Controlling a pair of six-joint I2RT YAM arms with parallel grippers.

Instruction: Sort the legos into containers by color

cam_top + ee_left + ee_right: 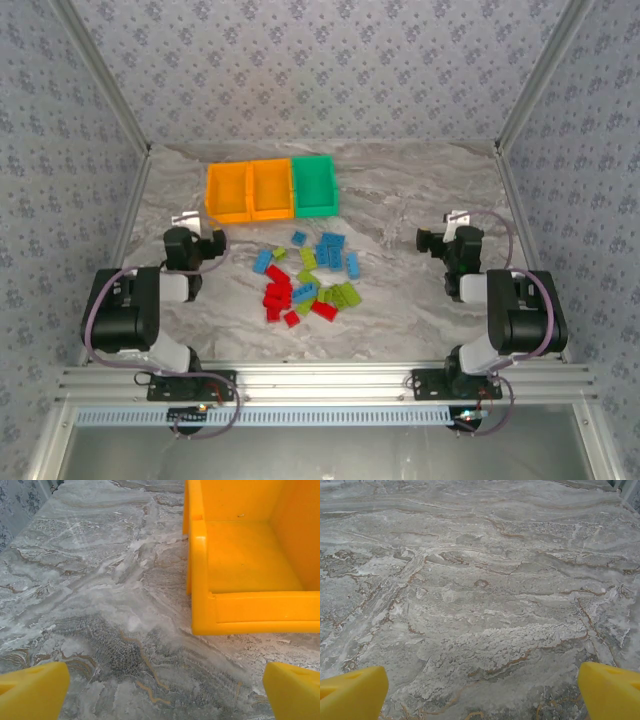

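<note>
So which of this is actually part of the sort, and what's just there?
Job:
small blue, red and lime-green studded plastic bricks
row of three joined open-top plastic bins, two orange, one green

Not job:
grey marbled tabletop
aluminium frame rail
patterned enclosure walls

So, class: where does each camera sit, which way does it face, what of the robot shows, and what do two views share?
Top: above, behind the arms, looking down on table, bins, bricks; both arms show.
Left wrist: on the left arm, facing the leftmost orange bin; open left end effector at bottom.
Right wrist: on the right arm, facing marbled table; open right end effector at bottom.
Shared: top and left wrist both show that bin.
</note>
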